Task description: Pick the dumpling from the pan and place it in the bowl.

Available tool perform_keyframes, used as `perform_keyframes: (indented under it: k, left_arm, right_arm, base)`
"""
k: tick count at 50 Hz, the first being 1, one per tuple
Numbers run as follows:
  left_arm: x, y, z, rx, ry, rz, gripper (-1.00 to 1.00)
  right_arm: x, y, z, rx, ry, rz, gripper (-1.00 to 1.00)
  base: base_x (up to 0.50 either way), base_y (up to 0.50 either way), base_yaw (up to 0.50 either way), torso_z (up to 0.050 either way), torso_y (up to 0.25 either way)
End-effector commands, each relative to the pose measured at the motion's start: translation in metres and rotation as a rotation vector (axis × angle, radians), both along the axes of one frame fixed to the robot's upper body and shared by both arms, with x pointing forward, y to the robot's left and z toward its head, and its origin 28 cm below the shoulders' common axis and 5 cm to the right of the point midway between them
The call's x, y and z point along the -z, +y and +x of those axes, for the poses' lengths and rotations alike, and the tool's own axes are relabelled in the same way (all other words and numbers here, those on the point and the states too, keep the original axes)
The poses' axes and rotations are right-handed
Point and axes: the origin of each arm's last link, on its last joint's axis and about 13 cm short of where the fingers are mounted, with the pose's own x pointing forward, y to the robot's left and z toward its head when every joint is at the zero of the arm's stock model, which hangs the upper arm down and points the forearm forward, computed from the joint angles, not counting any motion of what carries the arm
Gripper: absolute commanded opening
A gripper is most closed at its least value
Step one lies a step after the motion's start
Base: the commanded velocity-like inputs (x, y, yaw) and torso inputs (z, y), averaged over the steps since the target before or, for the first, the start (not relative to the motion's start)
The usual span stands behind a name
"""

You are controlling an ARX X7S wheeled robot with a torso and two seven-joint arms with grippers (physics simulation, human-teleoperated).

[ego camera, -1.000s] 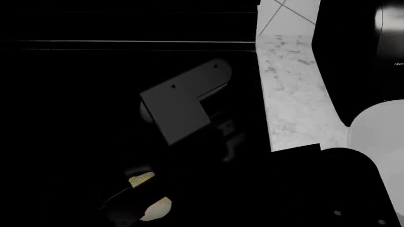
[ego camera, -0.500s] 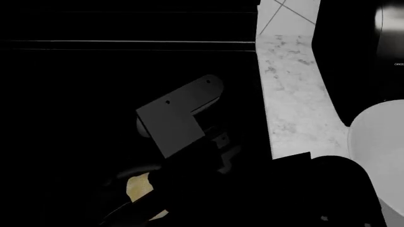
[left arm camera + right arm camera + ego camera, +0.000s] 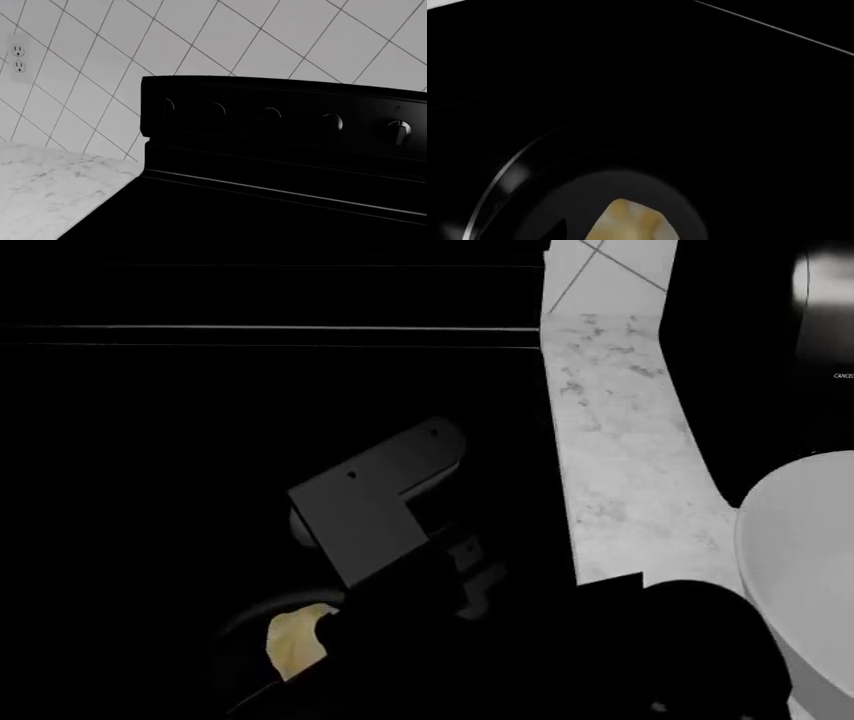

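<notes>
While the dumpling [image 3: 630,222] lies in the pan [image 3: 507,175], the bowl [image 3: 801,560] stands apart.

Kitchen: black stove [image 3: 280,150] (knobbed backguard), tiled wall [image 3: 220,40], marble counter [image 3: 607,430].

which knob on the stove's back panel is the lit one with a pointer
The knob at the panel's end farthest from the counter. It shows a pale face with a pointer; the other four only catch thin curved highlights.
</notes>
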Motion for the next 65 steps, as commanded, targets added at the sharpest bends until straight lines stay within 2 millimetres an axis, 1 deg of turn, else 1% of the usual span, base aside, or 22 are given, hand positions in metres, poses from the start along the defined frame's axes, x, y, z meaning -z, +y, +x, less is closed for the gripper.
perform_keyframes:
  k: [1,23,39,65]
  left_arm:
    - [0.001,0.0,0.002,0.002,0.002,-0.005,1.0]
    - [0.006,-0.001,0.006,0.009,0.015,-0.003,1.0]
    - [0.011,0.0,0.007,0.009,0.02,-0.011,1.0]
    - [0.014,0.003,0.007,0.008,0.02,-0.016,1.0]
  right_arm:
    - [0.005,-0.001,0.001,0.007,0.022,-0.003,1.0]
    - [0.013,-0.003,0.004,0.019,0.051,-0.006,1.0]
    - [0.016,-0.001,0.005,0.013,0.06,-0.012,1.0]
    - [0.022,0.002,0.006,-0.002,0.079,-0.02,1.0]
  base:
    - [0.0,0.0,0.0,0.0,0.0]
    - [0.0,0.0,0.0,0.0,0.0]
    - [0.0,0.0,0.0,0.0,0.0]
    - [0.0,0.0,0.0,0.0,0.0]
